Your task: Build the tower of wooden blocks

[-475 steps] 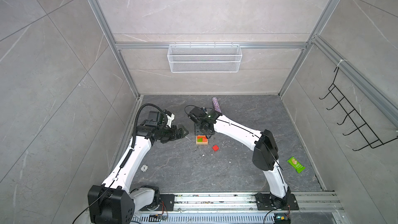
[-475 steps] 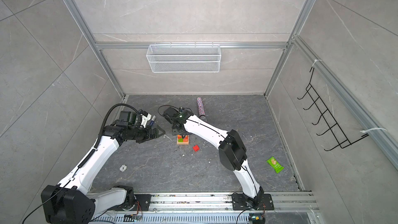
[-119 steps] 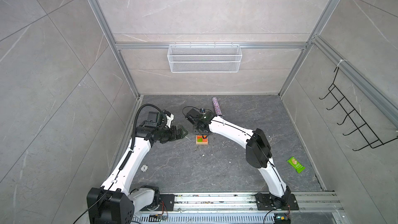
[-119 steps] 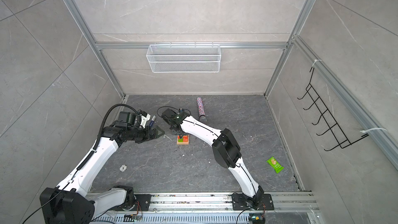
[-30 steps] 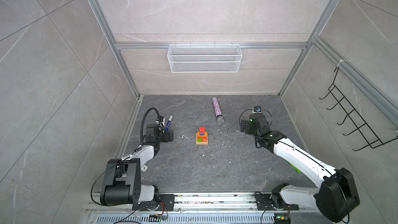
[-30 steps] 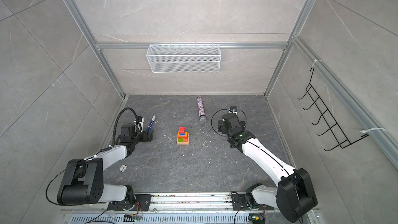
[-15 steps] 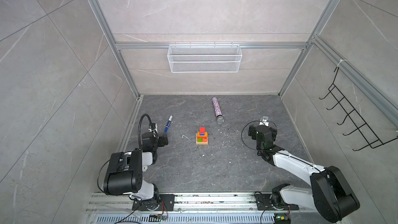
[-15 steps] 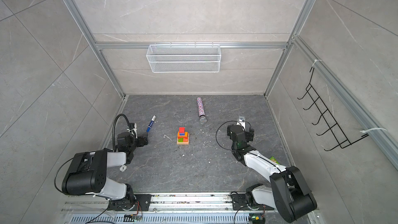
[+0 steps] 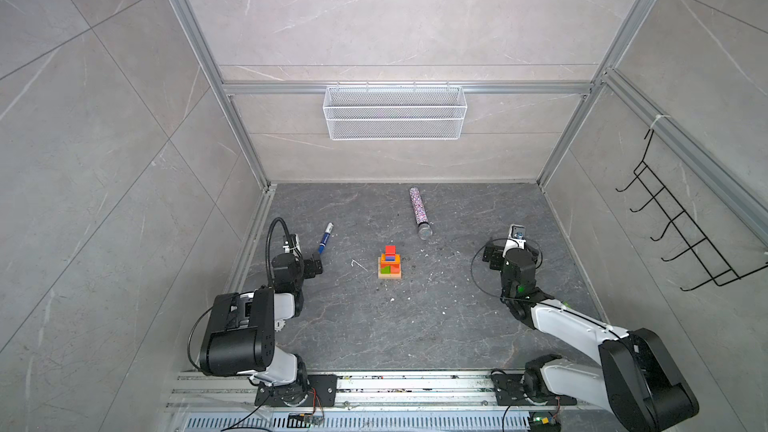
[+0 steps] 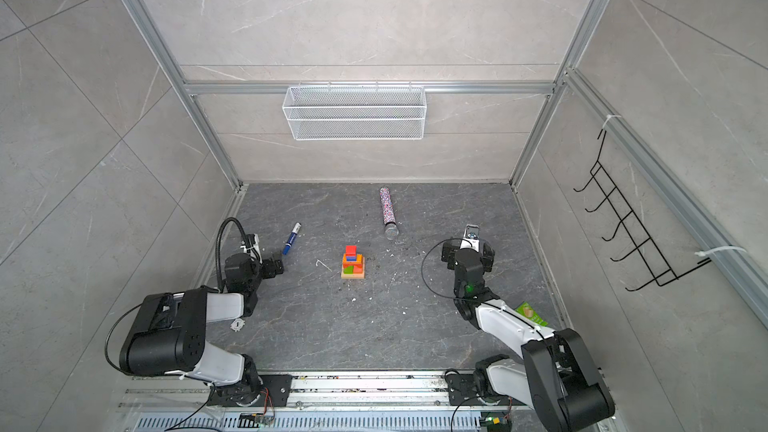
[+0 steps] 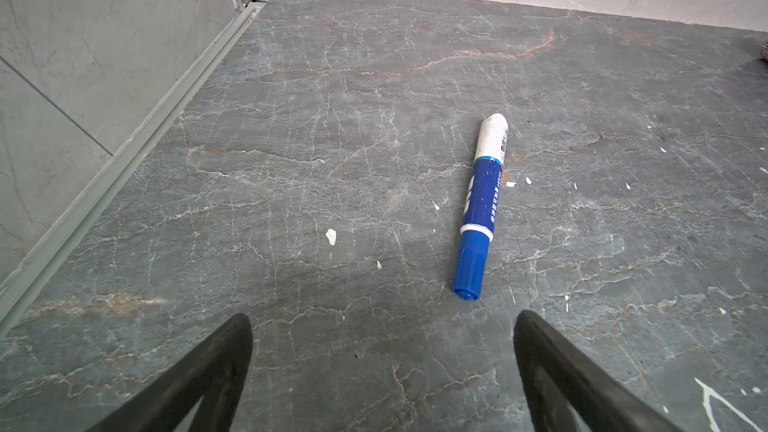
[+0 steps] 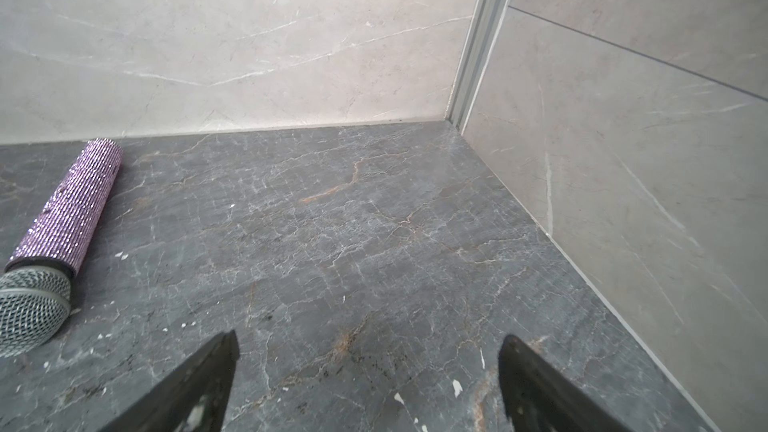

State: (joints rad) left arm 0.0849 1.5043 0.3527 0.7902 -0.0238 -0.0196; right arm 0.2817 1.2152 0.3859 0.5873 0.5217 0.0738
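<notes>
Dark stone floor (image 9: 374,326): the tower (image 9: 390,263) stands between your pincers, well apart from both. Your left pincer (image 11: 382,322) gapes empty, marker (image 11: 480,205) just ahead; right pincer (image 12: 368,340) likewise released.

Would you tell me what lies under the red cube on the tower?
A blue block sits directly under the red cube, above orange, green and tan layers; blocks fully covered inside cannot be seen.
</notes>
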